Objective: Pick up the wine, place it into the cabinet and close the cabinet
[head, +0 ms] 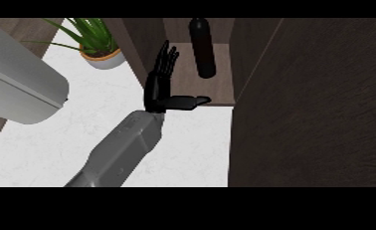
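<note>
The wine bottle is dark and slender and stands inside the open cabinet, on its wooden shelf, near the back. My left hand is open at the cabinet's left front edge, fingers straight and pointing into the opening, thumb stretched right over the shelf's front lip. It holds nothing and sits left of and in front of the bottle, apart from it. The cabinet door is a large dark brown panel swung open at the right. My right hand does not show.
A potted green plant in a white pot stands on the white marble counter, left of the cabinet. A big grey rounded appliance fills the left edge. The cabinet's left wall rises beside my fingers.
</note>
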`<act>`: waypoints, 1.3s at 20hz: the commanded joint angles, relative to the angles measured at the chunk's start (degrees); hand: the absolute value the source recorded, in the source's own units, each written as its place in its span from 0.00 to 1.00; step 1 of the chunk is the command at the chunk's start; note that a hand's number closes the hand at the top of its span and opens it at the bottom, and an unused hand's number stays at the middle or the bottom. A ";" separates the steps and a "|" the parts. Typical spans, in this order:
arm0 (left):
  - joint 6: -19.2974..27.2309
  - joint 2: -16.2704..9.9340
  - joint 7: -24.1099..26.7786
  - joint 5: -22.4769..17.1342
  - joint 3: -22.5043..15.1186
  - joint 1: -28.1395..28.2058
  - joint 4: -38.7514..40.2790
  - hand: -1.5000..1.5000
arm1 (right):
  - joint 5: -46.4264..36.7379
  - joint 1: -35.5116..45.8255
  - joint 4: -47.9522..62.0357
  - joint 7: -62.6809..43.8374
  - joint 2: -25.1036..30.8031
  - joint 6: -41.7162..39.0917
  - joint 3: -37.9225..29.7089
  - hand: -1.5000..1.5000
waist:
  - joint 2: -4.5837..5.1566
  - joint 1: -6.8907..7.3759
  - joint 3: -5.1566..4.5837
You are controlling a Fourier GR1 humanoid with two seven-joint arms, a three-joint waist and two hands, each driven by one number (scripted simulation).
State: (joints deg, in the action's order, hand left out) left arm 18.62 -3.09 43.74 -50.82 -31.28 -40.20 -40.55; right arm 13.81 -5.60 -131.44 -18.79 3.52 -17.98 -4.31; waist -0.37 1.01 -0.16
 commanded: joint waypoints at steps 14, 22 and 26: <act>13.90 -18.39 -18.76 10.48 -8.84 28.02 -60.01 0.00 | -4.05 4.12 -0.93 -2.52 -1.31 2.66 4.25 0.00 | 0.21 -0.56 0.18; 15.55 -23.70 -18.33 12.20 -6.30 37.88 -69.70 0.00 | 0.04 -0.95 -3.09 -2.40 7.58 -9.98 4.39 1.00 | 0.15 -0.61 0.19; 18.51 -26.69 -19.78 13.70 -5.43 42.66 -76.12 0.00 | -1.40 2.90 -5.16 -8.62 6.94 -9.44 12.42 1.00 | 0.18 -0.13 0.14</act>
State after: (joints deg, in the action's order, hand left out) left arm 34.62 -27.36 25.58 -38.10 -37.82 -1.38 -111.32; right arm 13.49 -4.38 -134.89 -24.28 10.07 -26.30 3.09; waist -0.21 0.73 0.01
